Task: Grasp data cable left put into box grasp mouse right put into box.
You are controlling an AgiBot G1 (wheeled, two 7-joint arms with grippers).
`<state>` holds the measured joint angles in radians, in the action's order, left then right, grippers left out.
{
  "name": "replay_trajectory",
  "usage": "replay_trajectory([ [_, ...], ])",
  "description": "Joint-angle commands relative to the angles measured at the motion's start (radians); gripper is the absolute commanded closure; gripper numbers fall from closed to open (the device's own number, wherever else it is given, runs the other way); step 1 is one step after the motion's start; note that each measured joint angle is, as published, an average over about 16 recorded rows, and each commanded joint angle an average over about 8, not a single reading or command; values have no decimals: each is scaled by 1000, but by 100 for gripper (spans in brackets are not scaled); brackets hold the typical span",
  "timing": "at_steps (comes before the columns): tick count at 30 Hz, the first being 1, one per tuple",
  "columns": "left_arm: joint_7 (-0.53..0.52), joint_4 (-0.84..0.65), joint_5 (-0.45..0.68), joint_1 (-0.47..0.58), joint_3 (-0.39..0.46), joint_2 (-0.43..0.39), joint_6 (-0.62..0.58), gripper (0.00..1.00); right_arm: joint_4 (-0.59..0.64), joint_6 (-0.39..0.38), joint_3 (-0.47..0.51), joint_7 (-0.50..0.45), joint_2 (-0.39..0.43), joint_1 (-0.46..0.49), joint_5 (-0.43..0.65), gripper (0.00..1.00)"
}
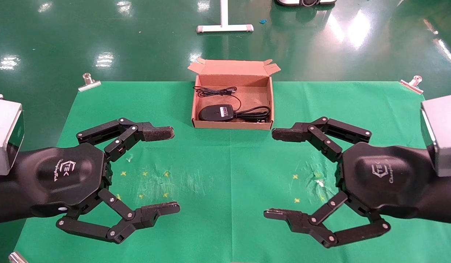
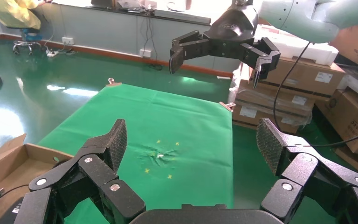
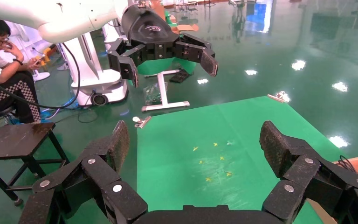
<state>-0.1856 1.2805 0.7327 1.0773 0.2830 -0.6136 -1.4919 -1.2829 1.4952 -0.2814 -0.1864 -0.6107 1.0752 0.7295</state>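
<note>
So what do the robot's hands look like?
The left gripper and right gripper match: shiny black rounded bodies with a white hexagon logo and lettering, black jointed fingers with silver rivets and rough dark pads. A boxy silver block sits behind each wrist.

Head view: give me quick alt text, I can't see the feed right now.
The mouse and data cable both lie inside the open box at the far edge of the green table. The left gripper and right gripper hover open and empty over the table, facing each other.
</note>
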Motion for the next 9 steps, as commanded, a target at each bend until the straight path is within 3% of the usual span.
replay_trajectory([
  [1, 0, 0, 0, 0, 0, 0, 0, 0, 0, 0, 0, 0, 0, 0, 0, 0],
  [9, 0, 0, 0, 0, 0, 0, 0, 0, 0, 0, 0, 0, 0, 0, 0, 0],
])
